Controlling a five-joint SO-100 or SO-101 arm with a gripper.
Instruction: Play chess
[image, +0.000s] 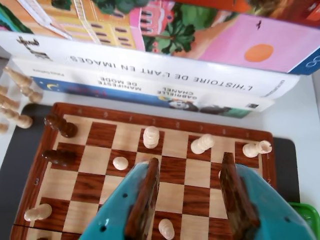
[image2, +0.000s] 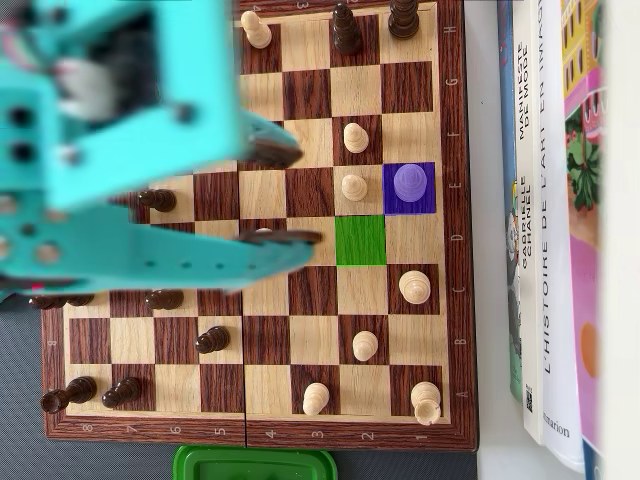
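Pincer (image: 190, 175) agape above upright pawns (image2: 353, 187)

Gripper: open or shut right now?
Open. In the wrist view the gripper has its two brown fingers apart, with bare board squares showing between them.

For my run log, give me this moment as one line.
pincer: open, empty, above board | purple square: light piece on it | green square: empty | books: beside chessboard

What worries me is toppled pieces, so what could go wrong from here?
The open gripper hangs among crowded pieces; reaching for the piece on the purple square, a finger could topple the light pawn beside it. The books lie close beside that board edge and might block the arm.
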